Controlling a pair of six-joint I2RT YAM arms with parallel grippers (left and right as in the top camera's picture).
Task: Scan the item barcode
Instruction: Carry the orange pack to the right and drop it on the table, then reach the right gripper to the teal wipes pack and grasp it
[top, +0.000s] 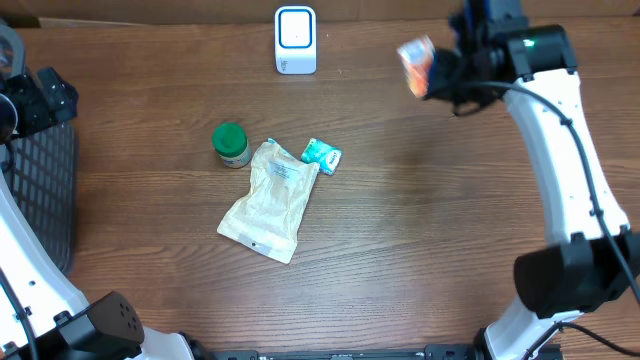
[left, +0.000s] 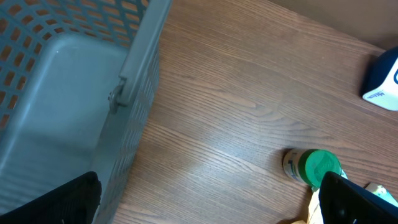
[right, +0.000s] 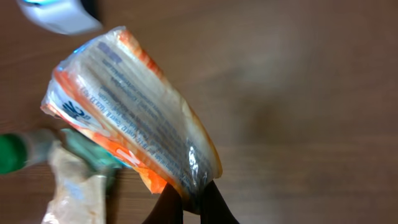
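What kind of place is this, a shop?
Probably a pretend checkout on a wooden table, not a real shop: a white scanner stands at the back, a grey basket sits at the left, and a tan pouch and green-capped bottle lie between.

A pale beige, crinkled paper pouch (top: 270, 200) lies flat at a slant on the brown wood-grain table (top: 430, 240). A small bottle with a round green cap and a whitish label (top: 231, 144) sits at the pouch's upper left corner, just beside it. A small teal and white foil packet (top: 321, 155) lies at the pouch's upper right corner, close enough that contact cannot be judged. Well to the left of the pouch, at the table's edge, stands a grey plastic basket with lattice walls (top: 45, 190).
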